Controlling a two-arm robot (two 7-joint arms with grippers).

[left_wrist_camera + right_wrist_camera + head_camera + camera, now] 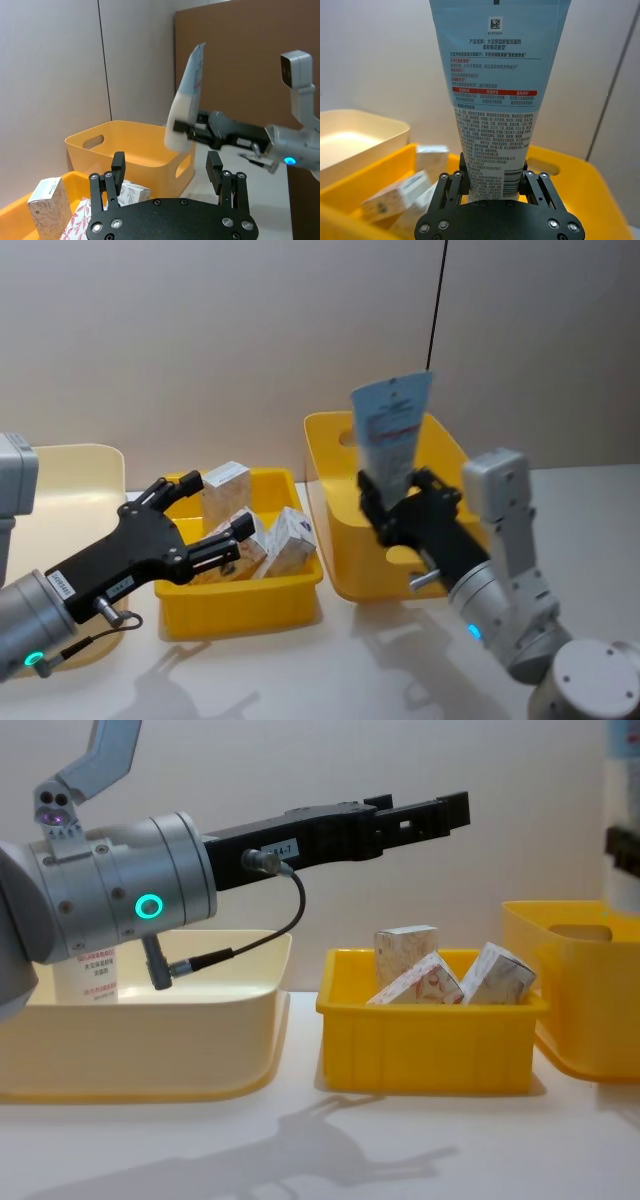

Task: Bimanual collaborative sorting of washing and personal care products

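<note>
We found the left gripper matte black, with slim fingers and a flat palm plate dotted with round silver screws. A small white label sat on its black neck. Its left wrist was a silver-grey cylinder with a glowing green ring. At its six o'clock, a metal plug fed a thin black cable. The right gripper was black too, on a grey, boxy-jointed right arm bearing a small blue-green light.
</note>
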